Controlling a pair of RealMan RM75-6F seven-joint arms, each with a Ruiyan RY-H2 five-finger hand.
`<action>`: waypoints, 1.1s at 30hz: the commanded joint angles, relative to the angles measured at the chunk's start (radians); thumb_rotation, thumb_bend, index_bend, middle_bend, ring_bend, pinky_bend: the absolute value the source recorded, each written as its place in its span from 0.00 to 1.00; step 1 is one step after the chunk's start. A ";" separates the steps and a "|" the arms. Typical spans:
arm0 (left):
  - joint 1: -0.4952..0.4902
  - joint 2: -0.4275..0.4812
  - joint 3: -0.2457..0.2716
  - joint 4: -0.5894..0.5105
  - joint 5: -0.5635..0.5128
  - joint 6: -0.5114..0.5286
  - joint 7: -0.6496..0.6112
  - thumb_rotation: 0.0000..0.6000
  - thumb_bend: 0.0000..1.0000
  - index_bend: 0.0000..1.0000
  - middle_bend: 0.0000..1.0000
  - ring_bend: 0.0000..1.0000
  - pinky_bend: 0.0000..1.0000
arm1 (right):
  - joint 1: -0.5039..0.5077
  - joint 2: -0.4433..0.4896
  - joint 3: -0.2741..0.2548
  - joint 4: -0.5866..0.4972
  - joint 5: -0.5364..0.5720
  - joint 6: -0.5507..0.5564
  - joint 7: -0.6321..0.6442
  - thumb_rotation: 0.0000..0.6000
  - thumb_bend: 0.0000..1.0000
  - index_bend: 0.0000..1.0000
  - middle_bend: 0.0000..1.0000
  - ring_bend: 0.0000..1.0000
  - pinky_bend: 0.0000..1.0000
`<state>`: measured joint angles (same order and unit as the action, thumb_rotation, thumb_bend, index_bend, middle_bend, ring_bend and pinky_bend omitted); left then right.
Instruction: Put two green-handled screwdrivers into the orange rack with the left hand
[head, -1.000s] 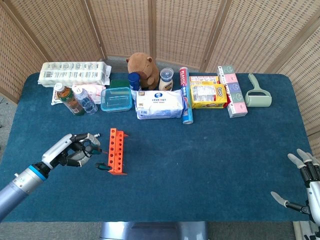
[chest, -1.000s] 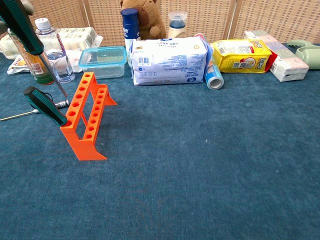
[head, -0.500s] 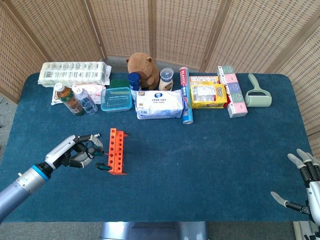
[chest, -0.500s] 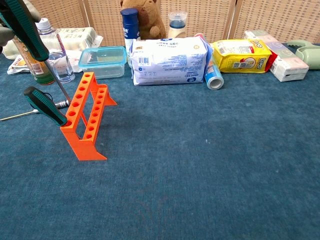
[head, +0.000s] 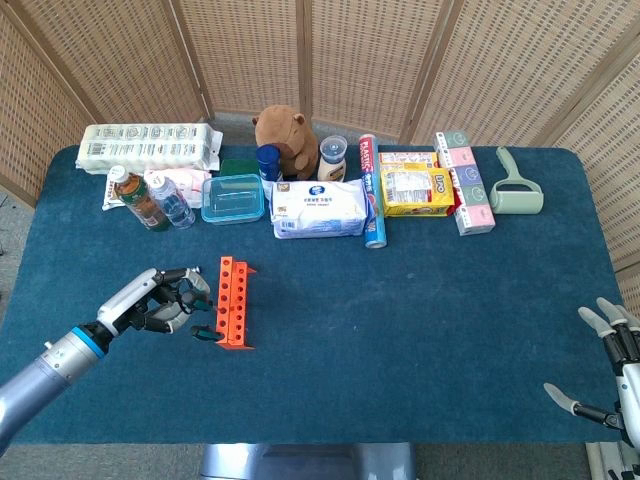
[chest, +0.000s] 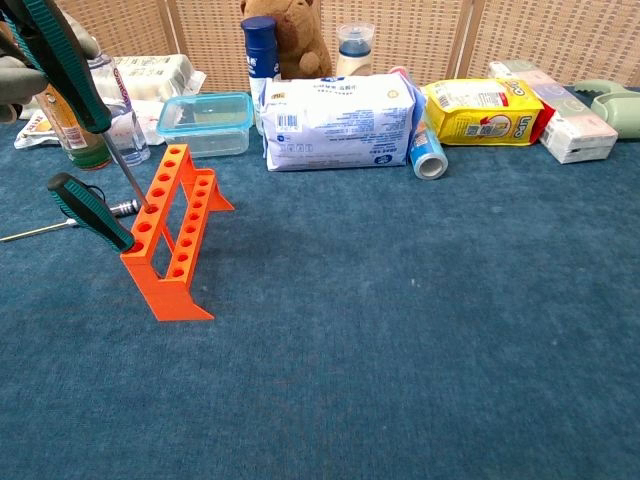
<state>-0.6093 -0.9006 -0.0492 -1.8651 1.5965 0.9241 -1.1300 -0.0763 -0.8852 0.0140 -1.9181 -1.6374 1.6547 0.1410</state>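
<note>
The orange rack (head: 233, 301) (chest: 176, 226) stands left of centre on the blue table. One green-handled screwdriver (chest: 90, 211) (head: 208, 335) leans in the rack's nearest hole, handle tilted left. My left hand (head: 158, 301) (chest: 22, 60) grips a second green-handled screwdriver (chest: 68, 68) just left of the rack. Its shaft slants down and its tip is at the top rail of the rack, over one of the middle holes. My right hand (head: 612, 357) hangs open at the table's right front edge, holding nothing.
A loose tool with a thin metal shaft (chest: 60, 222) lies on the cloth left of the rack. Bottles (head: 160, 201), a clear lidded box (head: 232, 198), a wipes pack (head: 320, 209), a plush toy (head: 285, 137) and boxes (head: 465, 181) line the back.
My left hand has carried the held screwdriver rightwards towards the rack, bringing its tip from beside the rack to the top rail. The right hand is unmoved.
</note>
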 joint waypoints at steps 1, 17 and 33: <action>-0.003 -0.006 0.000 0.004 -0.005 -0.001 0.004 1.00 0.49 0.54 0.94 0.89 0.95 | 0.000 0.001 0.000 0.000 0.000 0.000 0.001 0.83 0.00 0.14 0.06 0.00 0.00; -0.026 -0.099 0.009 0.078 -0.055 -0.042 0.036 1.00 0.49 0.54 0.94 0.89 0.95 | -0.001 0.003 0.001 0.001 0.002 0.002 0.006 0.84 0.00 0.14 0.06 0.00 0.00; -0.042 -0.171 0.011 0.132 -0.125 -0.099 0.111 1.00 0.49 0.54 0.94 0.89 0.95 | -0.002 0.008 0.002 0.003 0.002 0.004 0.017 0.84 0.00 0.14 0.06 0.00 0.00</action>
<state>-0.6513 -1.0707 -0.0383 -1.7336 1.4721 0.8263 -1.0195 -0.0782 -0.8775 0.0156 -1.9149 -1.6352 1.6588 0.1582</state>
